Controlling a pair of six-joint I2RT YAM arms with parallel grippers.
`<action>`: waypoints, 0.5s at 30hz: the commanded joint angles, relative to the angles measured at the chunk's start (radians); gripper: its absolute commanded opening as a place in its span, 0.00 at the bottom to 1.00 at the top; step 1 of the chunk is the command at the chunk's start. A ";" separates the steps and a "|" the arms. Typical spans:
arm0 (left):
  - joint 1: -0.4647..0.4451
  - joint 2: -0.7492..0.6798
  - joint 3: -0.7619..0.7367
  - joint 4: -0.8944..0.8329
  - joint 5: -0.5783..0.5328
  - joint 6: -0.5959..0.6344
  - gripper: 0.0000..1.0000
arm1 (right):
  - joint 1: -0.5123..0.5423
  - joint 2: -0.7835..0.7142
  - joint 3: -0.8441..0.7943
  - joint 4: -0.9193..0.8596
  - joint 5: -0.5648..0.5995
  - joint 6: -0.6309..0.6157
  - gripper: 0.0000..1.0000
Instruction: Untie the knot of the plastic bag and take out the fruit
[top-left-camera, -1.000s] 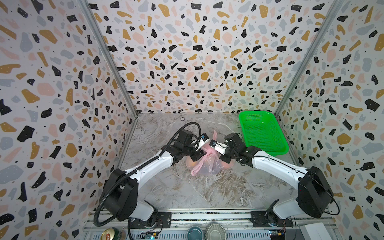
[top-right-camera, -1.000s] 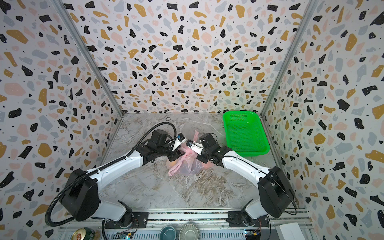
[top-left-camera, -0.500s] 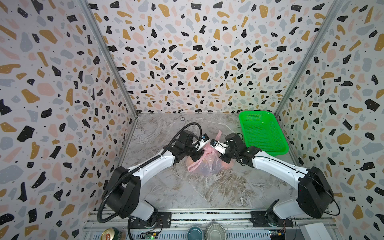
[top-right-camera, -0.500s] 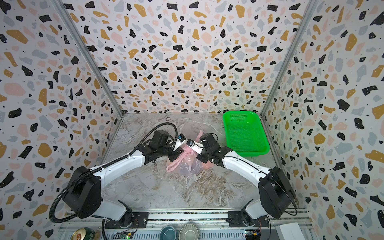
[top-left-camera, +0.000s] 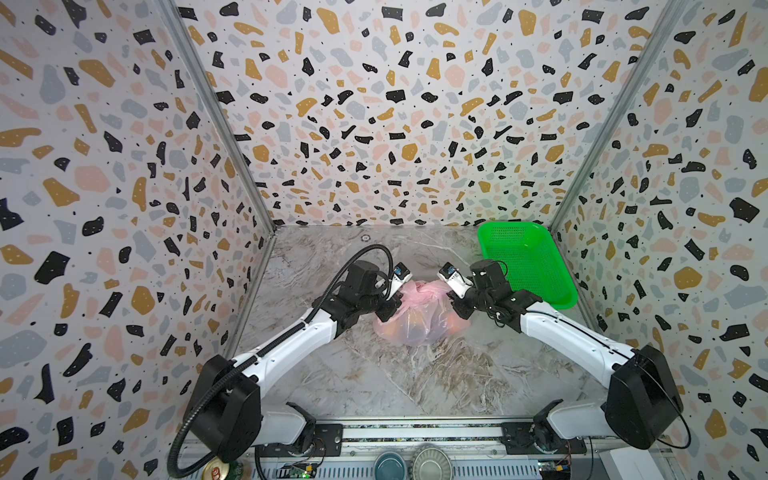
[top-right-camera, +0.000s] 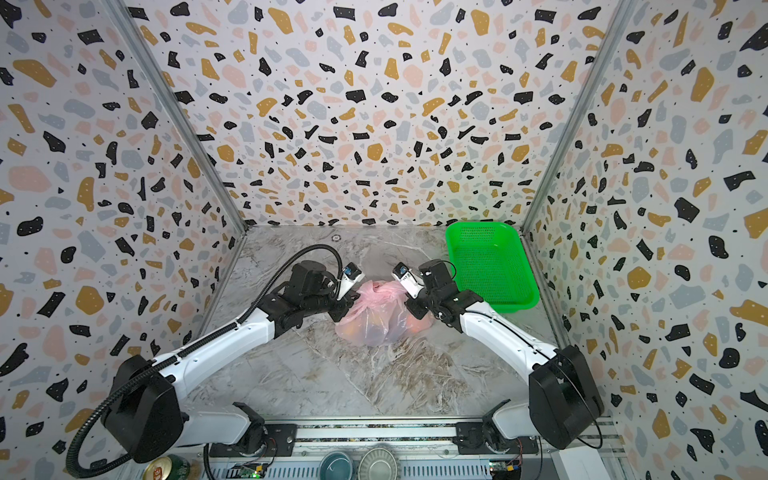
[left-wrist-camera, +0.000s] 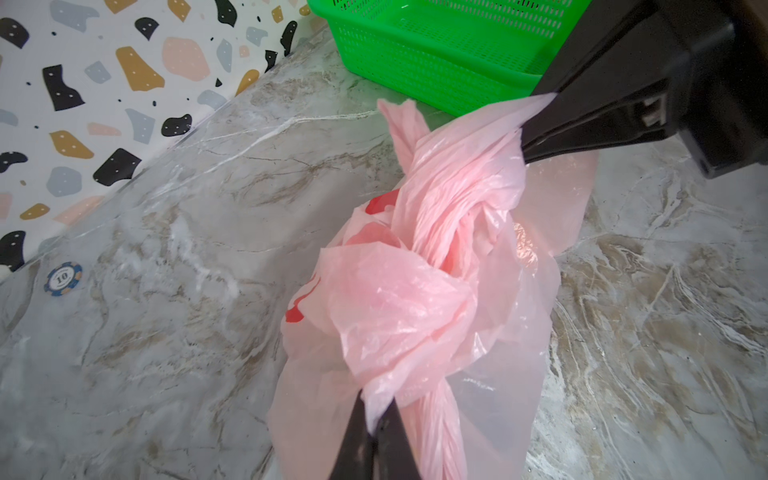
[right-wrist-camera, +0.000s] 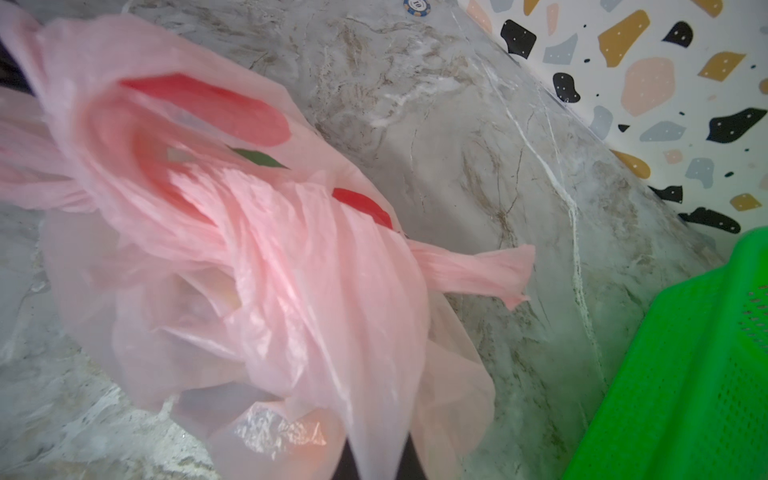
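Pink plastic bag (top-left-camera: 419, 320) is set mid-worktop (top-left-camera: 374, 382), left of green basket (top-left-camera: 528, 266). Its knot (left-wrist-camera: 449, 208) is not yet undone (fruit (top-left-camera: 405, 326) glimpsed dimly inside). Film is clamped by left tool (left-wrist-camera: 376, 413), the opposite strip by right tool (right-wrist-camera: 378, 457), presumably so the knot can be pulled apart.

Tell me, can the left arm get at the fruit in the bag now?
Probably not: the left gripper is shut on the bag, the knot is tied, and the fruit lies closed inside.
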 joint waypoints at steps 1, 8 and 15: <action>0.041 -0.032 -0.036 0.057 -0.030 -0.063 0.00 | -0.032 -0.040 -0.009 -0.030 -0.013 0.098 0.00; 0.131 -0.069 -0.109 0.142 -0.059 -0.198 0.00 | -0.135 -0.073 -0.061 -0.055 -0.038 0.239 0.00; 0.216 -0.059 -0.167 0.193 -0.059 -0.299 0.00 | -0.232 -0.084 -0.110 -0.070 -0.045 0.341 0.00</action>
